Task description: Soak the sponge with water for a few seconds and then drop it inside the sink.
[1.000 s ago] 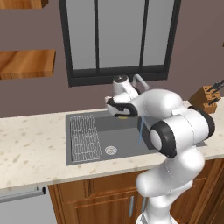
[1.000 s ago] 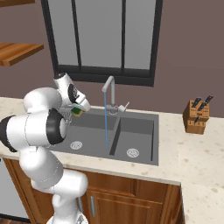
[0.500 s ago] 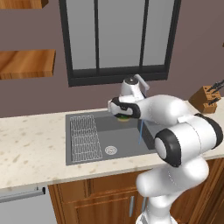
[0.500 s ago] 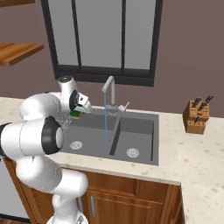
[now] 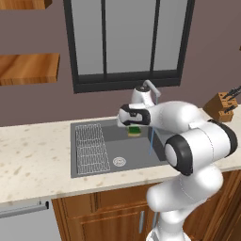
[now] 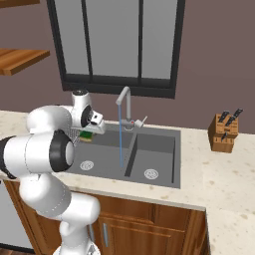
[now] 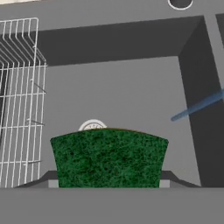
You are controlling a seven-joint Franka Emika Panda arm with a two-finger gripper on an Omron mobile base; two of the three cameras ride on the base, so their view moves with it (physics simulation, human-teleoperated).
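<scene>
The small green-topped, yellow-based sponge (image 5: 134,130) was held clamped in the gripper (image 5: 133,128) above the left basin of the dark grey double sink (image 5: 96,165), beside the thin pale-blue water stream (image 5: 150,140), not under it. Risk judged: released here, the sponge would be dropped unsoaked.

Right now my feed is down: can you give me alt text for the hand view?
The green sponge sits clamped in the jaws, held above the sink's left basin. The wire rack lies at the left, a round drain peeks out just behind the sponge, and the water stream falls off to the right, not touching it.
</scene>
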